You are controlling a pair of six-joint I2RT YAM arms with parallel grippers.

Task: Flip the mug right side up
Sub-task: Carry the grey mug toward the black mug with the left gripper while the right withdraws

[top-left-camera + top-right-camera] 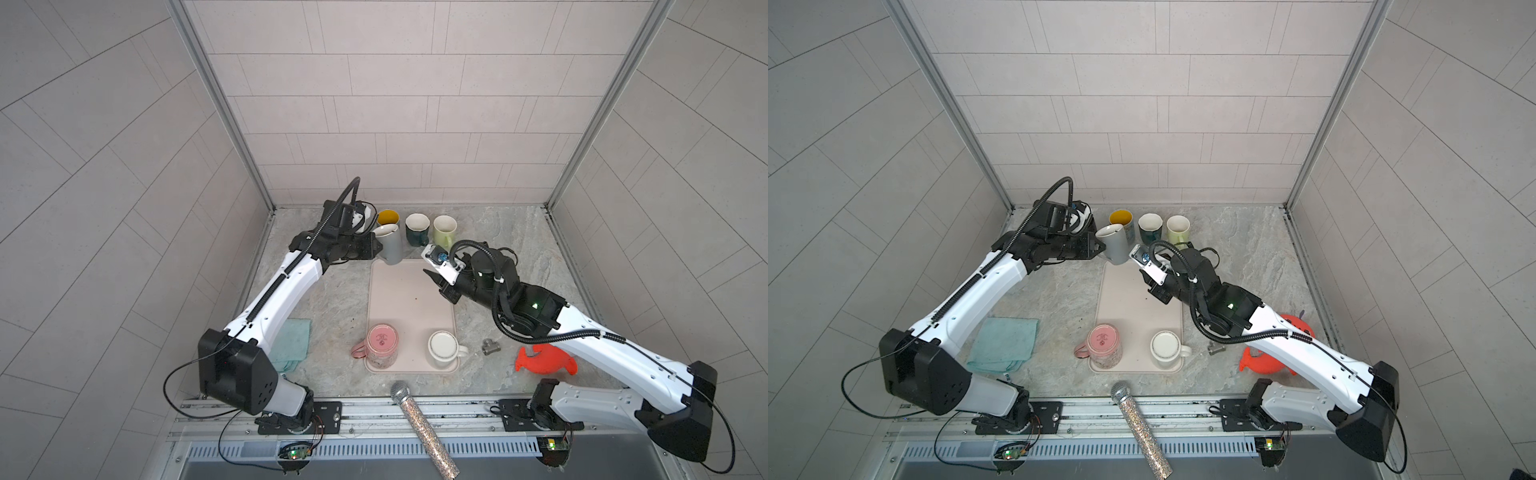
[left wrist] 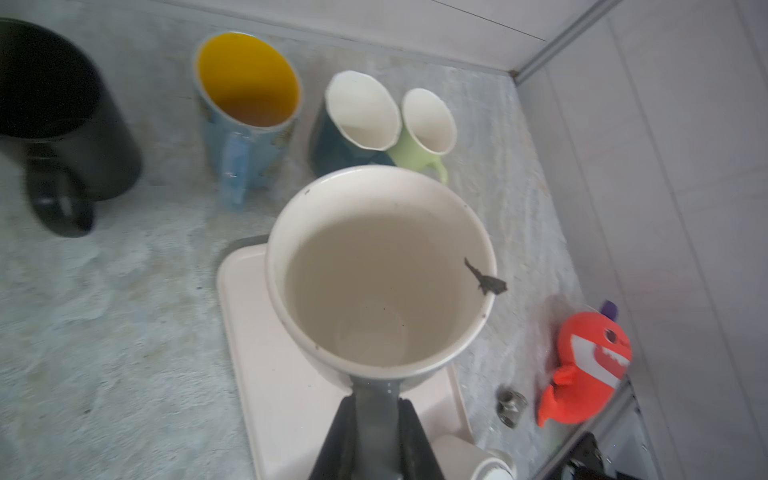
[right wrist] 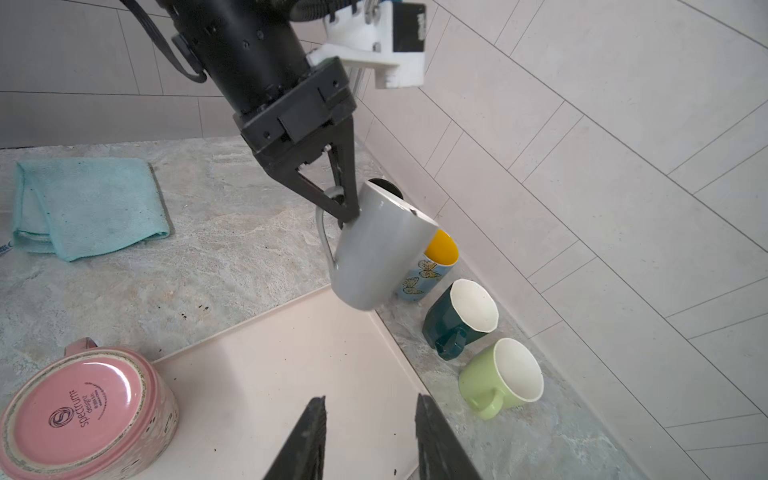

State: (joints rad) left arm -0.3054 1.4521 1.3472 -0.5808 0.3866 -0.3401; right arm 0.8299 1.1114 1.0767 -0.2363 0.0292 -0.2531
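Left gripper (image 3: 347,210) clamps the glossy grey ceramic mug's (image 3: 382,253) handle, mouth up over the pink tray's (image 3: 291,361) far edge, seemingly for set-down. Right gripper (image 3: 370,399) gapes, empty.

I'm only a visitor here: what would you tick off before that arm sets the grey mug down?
1. Left gripper shut on the grey mug, at its handle: ok.
2. Grey mug mouth up: ok, though tilted.
3. Right gripper open, empty, clear of the mug: ok.
4. Rim clean: not ok, a dark scrap clings there.
5. Gap to the yellow-lined mug: cannot tell.
6. Other mugs on the tray righted: not ok, pink mug and white mug sit bottom up.
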